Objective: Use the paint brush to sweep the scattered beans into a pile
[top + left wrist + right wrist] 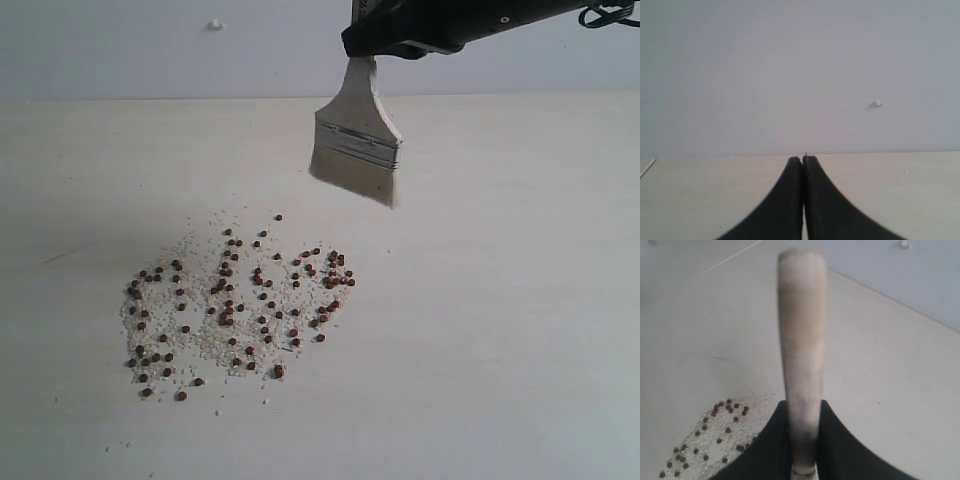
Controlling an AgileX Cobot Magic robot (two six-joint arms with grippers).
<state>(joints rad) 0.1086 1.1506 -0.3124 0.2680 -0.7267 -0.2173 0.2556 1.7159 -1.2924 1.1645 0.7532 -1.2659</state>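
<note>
The beans (235, 300) lie scattered with whitish grit over a broad patch of the pale table, left of centre; some beans (705, 440) also show in the right wrist view. No compact pile is in view. The paint brush (358, 140) hangs in the air above and to the right of the patch, bristles down and off the table. My right gripper (365, 52) is shut on its wooden handle (801, 355). My left gripper (803, 159) is shut with nothing in it; it does not appear in the exterior view.
The pale table (520, 300) runs back to a grey wall (150, 45). A small white speck (214, 24) sits on the wall.
</note>
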